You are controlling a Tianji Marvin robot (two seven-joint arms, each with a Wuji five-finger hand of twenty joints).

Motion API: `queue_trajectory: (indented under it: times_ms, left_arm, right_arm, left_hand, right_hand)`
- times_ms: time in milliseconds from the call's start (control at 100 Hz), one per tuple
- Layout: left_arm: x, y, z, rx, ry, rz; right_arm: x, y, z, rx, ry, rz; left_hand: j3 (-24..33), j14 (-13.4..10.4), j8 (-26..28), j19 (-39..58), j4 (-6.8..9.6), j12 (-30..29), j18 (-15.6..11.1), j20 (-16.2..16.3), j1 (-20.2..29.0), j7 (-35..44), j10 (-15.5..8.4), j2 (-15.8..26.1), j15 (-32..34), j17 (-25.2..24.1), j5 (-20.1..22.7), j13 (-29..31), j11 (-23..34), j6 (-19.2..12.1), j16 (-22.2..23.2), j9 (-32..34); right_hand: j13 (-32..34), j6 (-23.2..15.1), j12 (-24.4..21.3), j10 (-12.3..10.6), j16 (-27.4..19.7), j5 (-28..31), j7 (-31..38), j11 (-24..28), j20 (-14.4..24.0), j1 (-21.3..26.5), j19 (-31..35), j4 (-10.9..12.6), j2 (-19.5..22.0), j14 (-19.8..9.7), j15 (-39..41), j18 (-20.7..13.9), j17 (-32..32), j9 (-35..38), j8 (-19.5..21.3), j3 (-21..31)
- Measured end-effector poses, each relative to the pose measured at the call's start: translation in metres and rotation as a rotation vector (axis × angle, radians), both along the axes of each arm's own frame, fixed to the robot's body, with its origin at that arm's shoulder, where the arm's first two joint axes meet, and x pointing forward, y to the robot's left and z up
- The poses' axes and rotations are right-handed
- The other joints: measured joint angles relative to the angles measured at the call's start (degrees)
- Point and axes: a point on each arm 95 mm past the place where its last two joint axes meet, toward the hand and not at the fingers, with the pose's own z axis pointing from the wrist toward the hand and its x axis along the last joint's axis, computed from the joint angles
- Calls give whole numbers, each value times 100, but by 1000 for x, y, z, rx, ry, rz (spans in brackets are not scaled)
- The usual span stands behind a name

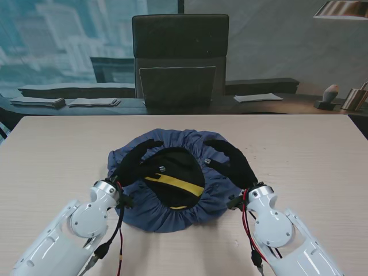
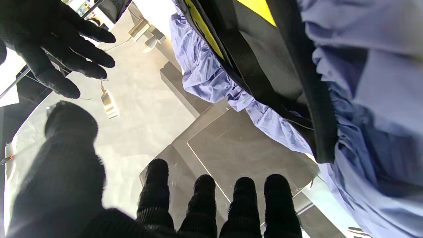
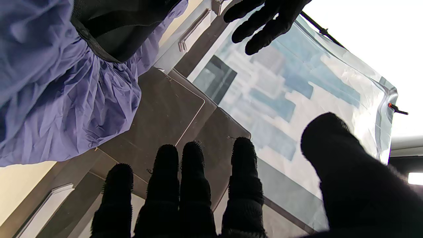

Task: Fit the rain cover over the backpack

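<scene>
Backpack (image 1: pixel 172 178), blue rain cover (image 1: pixel 172 215) gathering round rim: sitting mid-table, toward near edge. Left hand (image 1: pixel 135 164), right hand (image 1: pixel 233 161): both spread, gripping nothing, hovering at its sides. You are likely finishing fit; next, check elastic seating evenly.

Stand view high over the table (image 1: pixel 322 149); both wrist views close, facing the far chair (image 1: pixel 180 57).

A pale wood-grain table (image 1: pixel 322 155) is stretching across the room; behind it a printed backdrop (image 1: pixel 63 40) of a bluish skyline, a dark high-backed office chair and a dark desk is hanging; a lamp (image 1: pixel 344 10) is glowing at the far right.
</scene>
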Motion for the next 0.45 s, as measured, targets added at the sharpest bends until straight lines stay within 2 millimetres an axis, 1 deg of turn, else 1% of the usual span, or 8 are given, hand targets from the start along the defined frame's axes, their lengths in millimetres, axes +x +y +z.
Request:
queue_trajectory:
  times_ms: [450]
  left_arm:
    - [0,0,0,2,6,5]
  right_arm:
    - [0,-2,0,0,-7,-10]
  left_hand:
    - [0,2,-1,-129,0,0,19,-2,0,0,0,3,0,-16,0,0,0,0,0,0]
  right_hand:
    - [0,0,0,3,-1,0,0,-3,2,0,-4,0,0,0,0,30,-23,117,41,-16]
